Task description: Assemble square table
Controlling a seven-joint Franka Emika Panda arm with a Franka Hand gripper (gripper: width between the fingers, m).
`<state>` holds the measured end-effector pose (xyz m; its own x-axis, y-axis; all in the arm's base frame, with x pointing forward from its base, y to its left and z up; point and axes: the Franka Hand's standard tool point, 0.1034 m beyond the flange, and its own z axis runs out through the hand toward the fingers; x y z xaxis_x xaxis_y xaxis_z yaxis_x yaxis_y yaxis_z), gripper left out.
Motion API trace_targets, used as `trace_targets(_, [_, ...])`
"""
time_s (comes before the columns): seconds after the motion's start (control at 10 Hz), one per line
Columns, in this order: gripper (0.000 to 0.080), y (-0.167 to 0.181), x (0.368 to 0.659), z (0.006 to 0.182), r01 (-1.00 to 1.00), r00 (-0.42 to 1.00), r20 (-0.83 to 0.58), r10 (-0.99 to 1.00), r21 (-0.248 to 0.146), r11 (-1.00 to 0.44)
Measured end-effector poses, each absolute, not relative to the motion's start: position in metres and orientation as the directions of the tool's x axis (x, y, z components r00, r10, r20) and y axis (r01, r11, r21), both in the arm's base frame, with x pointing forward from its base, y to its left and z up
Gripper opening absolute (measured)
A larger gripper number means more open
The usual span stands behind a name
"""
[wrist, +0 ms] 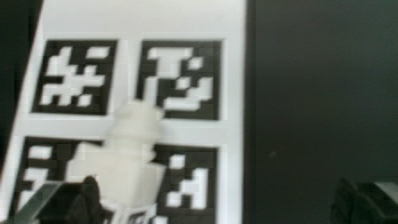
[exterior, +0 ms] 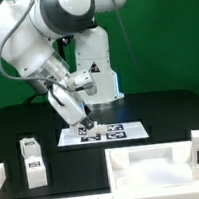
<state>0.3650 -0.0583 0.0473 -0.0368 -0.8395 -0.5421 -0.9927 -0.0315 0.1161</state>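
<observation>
The claw [exterior: 85, 122] hangs wide open, holding nothing, over a small white piece [wrist: 134, 155], maybe a leg, on the marker board [exterior: 120, 132]; the square top [exterior: 147, 172] sits on the desk [exterior: 170, 114] nearby; next it should go down and pinch that piece.

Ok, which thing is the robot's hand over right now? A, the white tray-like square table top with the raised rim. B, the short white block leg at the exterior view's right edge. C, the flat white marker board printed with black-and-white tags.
C: the open hand hangs over the flat white marker board, and the wrist view shows the board's black-and-white tags right below the hand.
</observation>
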Motion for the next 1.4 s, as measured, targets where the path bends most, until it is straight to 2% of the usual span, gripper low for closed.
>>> trace_targets(0.5, [0.0649,-0.059,0.359,0.041,-0.992,-0.039,-0.531,-0.846,0.120,-0.029])
trace_targets(0.6, [0.0649,-0.063,0.347,0.034,-0.992,-0.054,-0.521,-0.852,0.124,-0.013])
trace_targets(0.9, [0.0649,-0.067,0.319,0.021,-0.989,-0.077,-0.501,-0.862,0.149,0.002])
trace_targets(1.4, [0.0649,-0.055,0.306,0.008,-0.983,-0.081,-0.480,-0.874,0.184,-0.010])
